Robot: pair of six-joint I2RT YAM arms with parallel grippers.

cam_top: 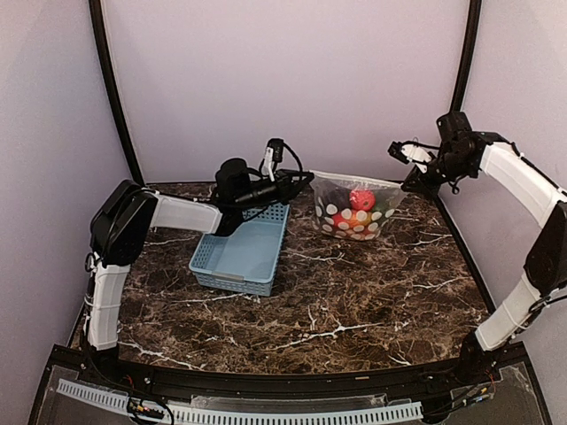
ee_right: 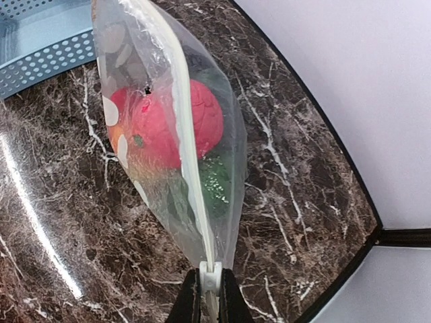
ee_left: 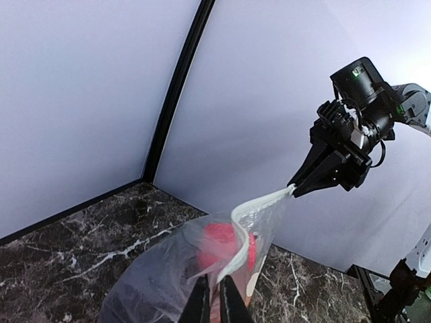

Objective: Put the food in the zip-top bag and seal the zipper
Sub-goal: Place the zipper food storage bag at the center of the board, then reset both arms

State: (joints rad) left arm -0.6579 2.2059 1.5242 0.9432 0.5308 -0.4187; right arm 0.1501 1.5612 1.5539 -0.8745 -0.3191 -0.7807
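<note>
At the back of the bench (cam_top: 354,301), just right of the light-blue basket (cam_top: 241,255), the zip-top bag (cam_top: 354,211) hung stretched between my two arms. The left fingers (ee_left: 200,306) were clenched on the left end of its mouth edge. The right fingers (ee_right: 189,306) were pinched tight on the small white slider (ee_right: 210,276) at the opposite end. The zipper (ee_right: 180,134) ran taut between them as one pale strip, though I could not tell whether it was sealed along its whole length. The food (ee_right: 205,121) sat inside the bag: a red piece uppermost, with orange, green and something dark beneath it. I could not make out whether the bag's bottom touched the bench or hung just above it.
</note>
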